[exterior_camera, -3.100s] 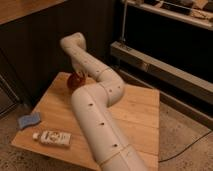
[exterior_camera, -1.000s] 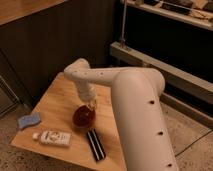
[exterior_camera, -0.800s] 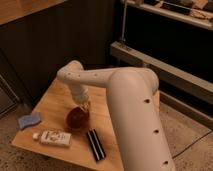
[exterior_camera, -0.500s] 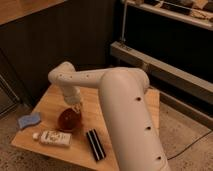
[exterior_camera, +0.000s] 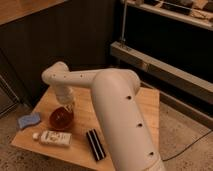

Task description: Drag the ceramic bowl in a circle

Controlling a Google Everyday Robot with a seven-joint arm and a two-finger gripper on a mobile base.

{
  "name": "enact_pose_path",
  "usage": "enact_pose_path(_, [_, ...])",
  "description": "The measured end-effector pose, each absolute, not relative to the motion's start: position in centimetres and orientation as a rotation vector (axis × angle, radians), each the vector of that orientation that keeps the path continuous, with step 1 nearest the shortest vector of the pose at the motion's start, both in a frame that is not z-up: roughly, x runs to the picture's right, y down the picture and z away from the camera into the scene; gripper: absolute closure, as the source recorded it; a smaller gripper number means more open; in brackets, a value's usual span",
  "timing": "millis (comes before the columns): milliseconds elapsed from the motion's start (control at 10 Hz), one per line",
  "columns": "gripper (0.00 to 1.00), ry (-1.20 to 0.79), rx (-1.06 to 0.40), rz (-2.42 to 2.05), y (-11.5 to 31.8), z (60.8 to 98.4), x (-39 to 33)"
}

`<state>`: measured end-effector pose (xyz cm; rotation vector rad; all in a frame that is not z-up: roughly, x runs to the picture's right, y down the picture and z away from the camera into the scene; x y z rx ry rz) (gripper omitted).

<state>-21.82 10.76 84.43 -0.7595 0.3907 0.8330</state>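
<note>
A wooden desk (exterior_camera: 135,105) carries four things, and the robot's white arm (exterior_camera: 112,100) reaches across it from the lower right toward the left side. The arm bends at a rounded joint near the left rear of the desk and turns downward there, ending in the end effector (exterior_camera: 69,106), which hangs directly over the far rim of the ceramic bowl (exterior_camera: 60,119). The end effector meets the bowl at or just inside that rim, but whether it is clenched on the rim, merely pressing on it, or released cannot be told from this view.

The ceramic bowl is a small, glossy, reddish-brown round dish sitting upright on the left part of the desk, toward the front. A blue sponge (exterior_camera: 28,120) lies to its left, near the desk's left edge and apart from the bowl. A white bottle (exterior_camera: 52,137) lies on its side just in front of the bowl, its cap end pointing left, close to the bowl's near edge. A dark, flat, ribbed rectangular object (exterior_camera: 95,144) lies to the right of the bottle, near the front edge of the desk and beside the base of the arm.

Behind the desk stands a dark wall, and to the right a metal shelf unit (exterior_camera: 160,65) runs along the background above a speckled floor (exterior_camera: 187,135).
</note>
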Motion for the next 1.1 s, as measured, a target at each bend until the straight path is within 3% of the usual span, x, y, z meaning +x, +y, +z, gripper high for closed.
enact_pose_path(300, [0.97, 0.36, -0.776, 0.881, 10.6, 84.7, -22.1])
enact_pose_path(700, [0.51, 0.331, -0.799, 0.924, 10.5, 84.6, -22.1])
enact_pose_path(1000, [0.25, 0.3, -0.804, 0.948, 9.9, 84.1, -22.2])
enact_pose_path(1100, [0.2, 0.292, -0.803, 0.959, 9.6, 83.9, -22.1])
